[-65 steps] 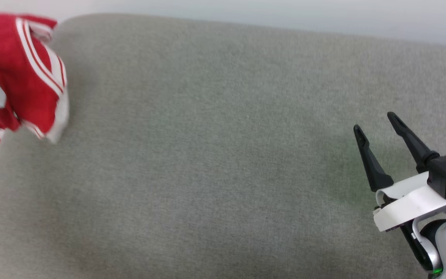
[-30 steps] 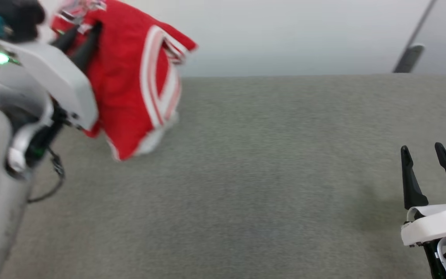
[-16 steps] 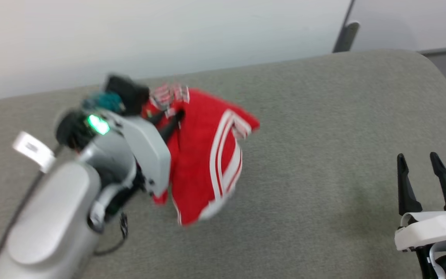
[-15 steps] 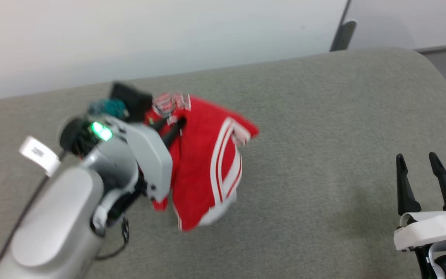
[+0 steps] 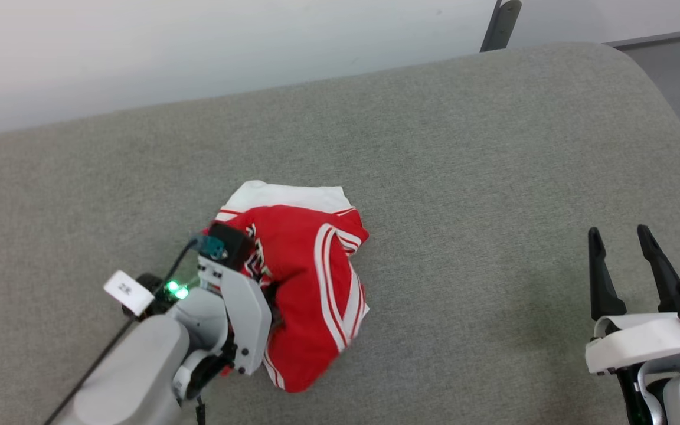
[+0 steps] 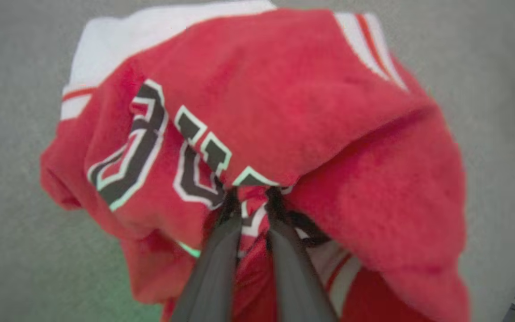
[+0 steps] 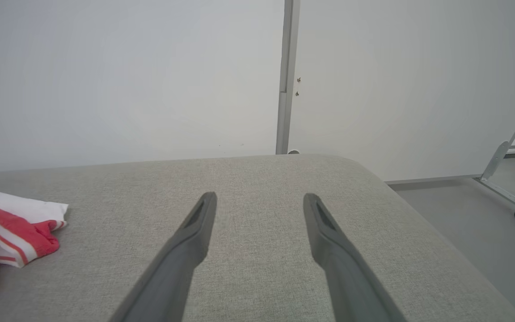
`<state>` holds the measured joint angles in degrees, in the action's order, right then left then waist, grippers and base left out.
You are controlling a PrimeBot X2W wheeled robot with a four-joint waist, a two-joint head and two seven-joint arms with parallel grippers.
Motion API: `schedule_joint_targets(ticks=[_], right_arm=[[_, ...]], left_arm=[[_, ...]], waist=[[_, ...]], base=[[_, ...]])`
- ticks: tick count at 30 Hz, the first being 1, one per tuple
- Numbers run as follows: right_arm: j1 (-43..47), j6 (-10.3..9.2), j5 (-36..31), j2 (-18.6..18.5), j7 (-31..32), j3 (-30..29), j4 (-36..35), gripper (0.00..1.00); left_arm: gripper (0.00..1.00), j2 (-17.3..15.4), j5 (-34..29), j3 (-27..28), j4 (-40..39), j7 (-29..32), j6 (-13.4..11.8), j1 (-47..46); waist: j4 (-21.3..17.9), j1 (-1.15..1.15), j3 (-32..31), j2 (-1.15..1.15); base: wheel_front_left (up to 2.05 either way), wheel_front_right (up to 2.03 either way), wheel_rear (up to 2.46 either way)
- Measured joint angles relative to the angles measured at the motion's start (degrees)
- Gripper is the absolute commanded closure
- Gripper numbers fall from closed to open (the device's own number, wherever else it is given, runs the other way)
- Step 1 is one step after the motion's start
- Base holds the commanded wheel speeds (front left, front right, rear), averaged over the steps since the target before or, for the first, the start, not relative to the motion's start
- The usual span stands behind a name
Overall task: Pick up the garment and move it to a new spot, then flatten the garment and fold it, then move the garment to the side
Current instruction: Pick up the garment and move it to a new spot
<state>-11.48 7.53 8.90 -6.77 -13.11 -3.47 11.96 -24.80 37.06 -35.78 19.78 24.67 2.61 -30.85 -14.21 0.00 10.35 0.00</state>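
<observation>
Red jersey [image 5: 310, 277]: crumpled heap with white sleeve and striped trim, resting left of centre on the grey pad [image 5: 481, 153].
Left gripper [image 6: 249, 197]: over the pad's left part, fingers nearly together, pinching a fold of the jersey.
Right gripper [image 5: 618, 231]: above the pad's right part, fingers spread, empty.

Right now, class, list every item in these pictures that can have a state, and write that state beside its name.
shirt: crumpled in a heap on the grey padded top, not flattened or folded.
left hand: shut, pinching a fold of the shirt near the lettering.
right hand: open, empty, well apart from the shirt.
</observation>
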Motion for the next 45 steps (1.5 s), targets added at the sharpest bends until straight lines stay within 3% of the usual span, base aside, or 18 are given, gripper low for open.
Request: schedule_joint_targets(ticks=[10,12,13,18,27,45], right_arm=[[-1.5,0.0,0.2,-0.1,-0.4,1.5,0.9,0.0],[-1.5,0.0,0.2,-0.3,-0.5,1.7,1.2,0.0],[-1.5,0.0,0.2,-0.5,-0.5,1.8,1.3,0.0],[-0.6,0.0,0.2,-1.4,-0.3,2.0,1.3,0.0],[1.7,0.0,0.9,-2.7,0.5,2.6,0.4,0.0],[5.2,0.0,1.9,-5.1,-0.6,2.3,1.4,0.0]], left_arm=[[1.0,3.5,-0.1,-2.5,11.9,-2.6,2.8,-2.8],[0.18,4.1,0.1,-2.9,13.4,-3.8,3.3,-3.2],[0.0,4.3,0.2,-3.0,14.0,-4.5,3.5,-3.4],[0.0,4.6,1.6,-3.5,14.7,-6.6,4.2,-3.7],[0.0,-0.1,3.1,-0.7,8.7,-14.1,4.4,-2.7],[0.0,-8.7,5.3,9.5,4.4,-35.1,0.4,11.1]], waist=[[0.8,0.0,0.1,0.0],[1.0,0.0,-0.2,0.0],[1.2,0.0,-0.4,0.0],[2.2,0.0,-2.2,0.0],[5.7,0.0,-6.0,0.0],[14.4,0.0,-11.7,0.0]], base=[[0.0,0.0,0.0],[0.0,0.0,0.0],[0.0,0.0,0.0],[0.0,0.0,0.0],[0.0,0.0,0.0],[0.0,0.0,0.0]])
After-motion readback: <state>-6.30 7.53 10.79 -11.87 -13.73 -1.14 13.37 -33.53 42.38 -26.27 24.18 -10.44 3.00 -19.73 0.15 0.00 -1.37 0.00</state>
